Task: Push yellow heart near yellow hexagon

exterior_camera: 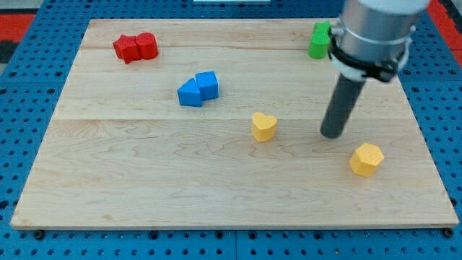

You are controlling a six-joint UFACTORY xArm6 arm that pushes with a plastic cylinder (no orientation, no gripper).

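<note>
Yellow heart-shaped block (264,126) is located mid-table (144,180), well apart from the yellow hexagonal block (367,159). My tip (333,134), a plain rod tool grasping nothing, is positioned between them.

A pale wooden board (144,173), built from long planks with visible grain, fills most of the frame under even, bright light. It rests on a blue perforated surface (22,108) showing at the view's left, right and bottom edges. Red patches (18,29) mark the top corners.

My tip (332,134) sits between yellow heart (264,126) and yellow hexagon (366,159).
</note>
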